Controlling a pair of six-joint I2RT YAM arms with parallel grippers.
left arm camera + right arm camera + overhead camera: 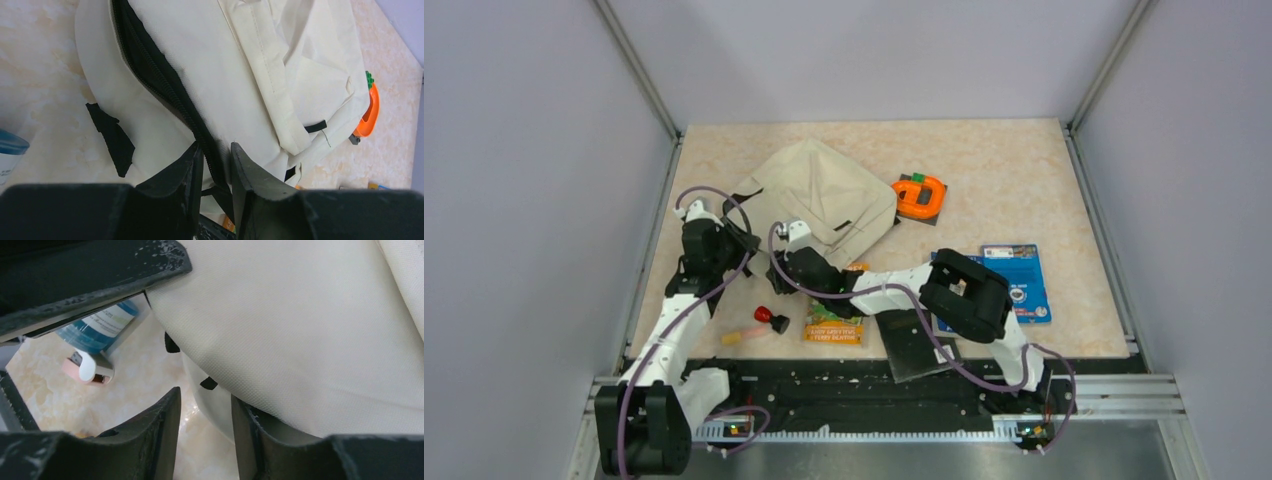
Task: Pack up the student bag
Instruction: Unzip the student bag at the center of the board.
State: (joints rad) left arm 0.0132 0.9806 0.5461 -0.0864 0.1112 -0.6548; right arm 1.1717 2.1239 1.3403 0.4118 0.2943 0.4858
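L gripper (215, 149) pinches student bag (240, 60) at zipper (155, 75), prob to hold mouth open; R gripper (205, 396) jaws slightly apart under fabric, grip unclear.

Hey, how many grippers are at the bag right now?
2. The left gripper pinches the student bag at its black zipper; the right gripper is at its near edge, fabric against one finger.
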